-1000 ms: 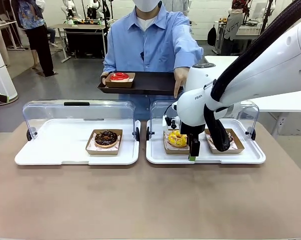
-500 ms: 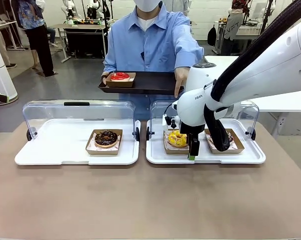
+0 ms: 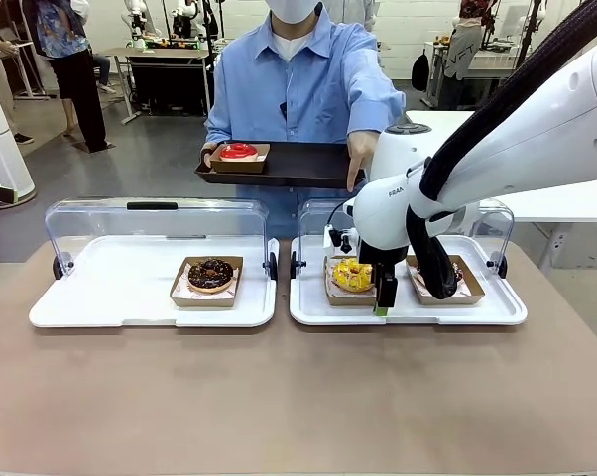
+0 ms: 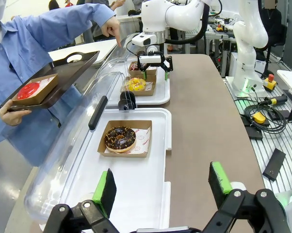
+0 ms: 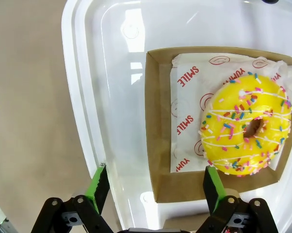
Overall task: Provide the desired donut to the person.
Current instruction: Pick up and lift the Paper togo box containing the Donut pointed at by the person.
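On a brown tabletop in a busy lab, the right claw hangs wide open and empty over the corner of a cardboard tray. The yellow donut, with sprinkles and white drizzle, lies there just beyond one finger. The person points downward, and the left claw gapes wide, holding nothing.

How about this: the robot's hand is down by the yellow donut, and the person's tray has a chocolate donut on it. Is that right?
Almost. The donut on the tray that the person holds is red, not chocolate; the front view shows it. The rest is right: the right hand, open, is down by the yellow donut.
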Robot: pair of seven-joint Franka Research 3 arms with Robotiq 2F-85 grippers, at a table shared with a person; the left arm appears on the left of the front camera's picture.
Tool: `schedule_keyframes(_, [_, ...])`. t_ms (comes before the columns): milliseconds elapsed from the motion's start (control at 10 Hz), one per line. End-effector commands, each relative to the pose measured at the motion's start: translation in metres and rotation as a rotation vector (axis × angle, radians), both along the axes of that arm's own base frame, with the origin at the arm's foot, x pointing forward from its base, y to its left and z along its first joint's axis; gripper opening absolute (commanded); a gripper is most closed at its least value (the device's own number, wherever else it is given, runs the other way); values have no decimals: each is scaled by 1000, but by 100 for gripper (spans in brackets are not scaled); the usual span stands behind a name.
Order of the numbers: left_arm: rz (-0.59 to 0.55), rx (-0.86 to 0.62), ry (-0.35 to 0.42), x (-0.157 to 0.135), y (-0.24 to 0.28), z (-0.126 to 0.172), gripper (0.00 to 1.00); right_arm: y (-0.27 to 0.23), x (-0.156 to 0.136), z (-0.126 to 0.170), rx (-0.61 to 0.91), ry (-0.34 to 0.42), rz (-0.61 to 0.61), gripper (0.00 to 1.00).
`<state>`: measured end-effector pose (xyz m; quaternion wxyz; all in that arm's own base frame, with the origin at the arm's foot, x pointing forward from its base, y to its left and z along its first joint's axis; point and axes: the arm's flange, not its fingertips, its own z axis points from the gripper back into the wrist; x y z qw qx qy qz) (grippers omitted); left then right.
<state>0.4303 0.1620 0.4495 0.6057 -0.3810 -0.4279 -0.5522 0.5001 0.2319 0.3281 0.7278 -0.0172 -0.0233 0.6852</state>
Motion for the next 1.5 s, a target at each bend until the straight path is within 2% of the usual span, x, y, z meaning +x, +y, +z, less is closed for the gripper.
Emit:
schedule_keyframes(0, [12,3,-3,-3,-1,0,100,-2,3,-5,31,3,10,100])
schedule_keyframes(300, [12,3,-3,-3,-1,0,100,-4,2,-6,24,8,1,100])
schedule_keyframes(400, [12,3,-3,-3,-1,0,100,-4,3,-6,23,10,5,55])
schedule_keyframes(500, [12,3,-3,-3,-1,0,100,-5,2,-6,19,12,5,40])
schedule_keyframes(600, [12,3,-3,-3,-1,0,100,-5,2,-6,19,11,8,0])
schedule_keyframes(800, [12,3,-3,-3,-1,0,100,-5,3,-6,20,10,8,0])
schedule_keyframes(900, [12,3,-3,-3,-1,0,100,-5,3,-6,19,12,9,13])
schedule_keyframes(1000, [12,3,-3,-3,-1,0,100,-5,2,-7,18,14,12,3])
schedule_keyframes(1100, [12,3,-3,-3,-1,0,100,-5,3,-7,19,14,10,0])
schedule_keyframes(1400, [12,3,-3,-3,-1,0,100,-5,2,-7,18,14,20,0])
